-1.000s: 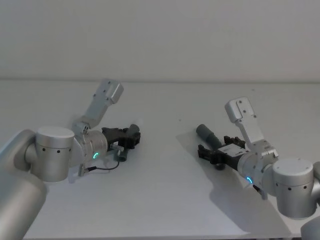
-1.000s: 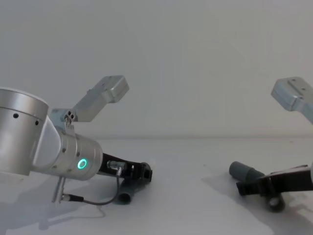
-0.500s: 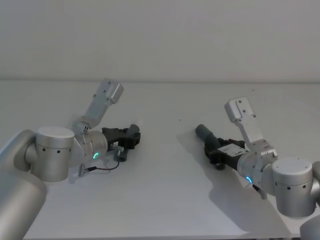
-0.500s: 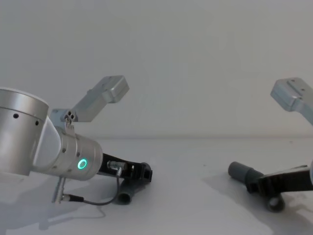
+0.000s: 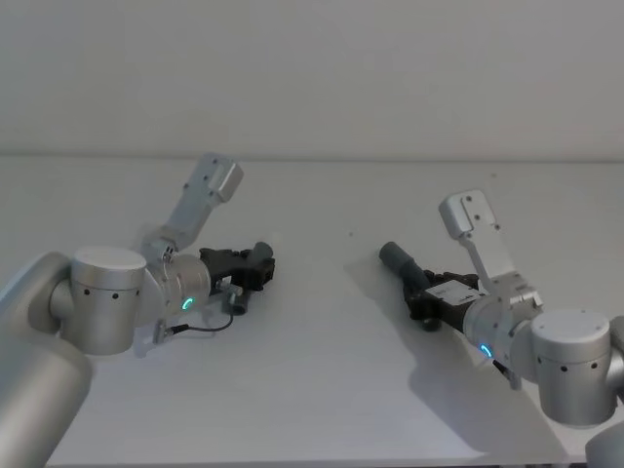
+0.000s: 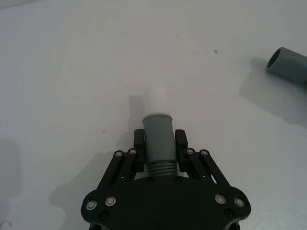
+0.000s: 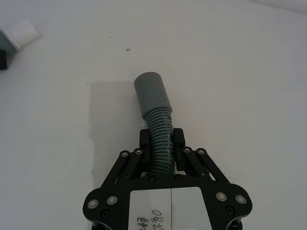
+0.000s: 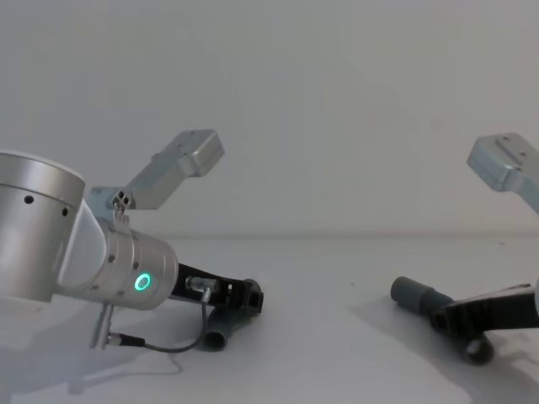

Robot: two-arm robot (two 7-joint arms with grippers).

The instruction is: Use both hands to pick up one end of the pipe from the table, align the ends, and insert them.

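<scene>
The pipe lies in two pieces on the white table (image 5: 322, 370). My left gripper (image 6: 159, 143) is shut on the smooth cuff of the left piece (image 6: 158, 132), whose whitish tip (image 6: 156, 98) pokes out ahead of the fingers; the same gripper (image 5: 255, 270) is low at the table's left. My right gripper (image 7: 162, 143) is shut on the ribbed part of the right piece (image 7: 160, 127), just behind its grey cuffed end (image 7: 151, 93). That end (image 5: 397, 258) points toward the left, with the right gripper (image 5: 421, 295) behind it. The two ends are well apart.
A blank wall (image 5: 312, 78) stands behind the table's far edge. Open tabletop lies between the two grippers. A thin black cable (image 8: 160, 345) hangs under the left wrist.
My right gripper's fingers, spread on either side of the ribbed pipe a second ago, have shut on it. The left gripper and its piece have not moved.
</scene>
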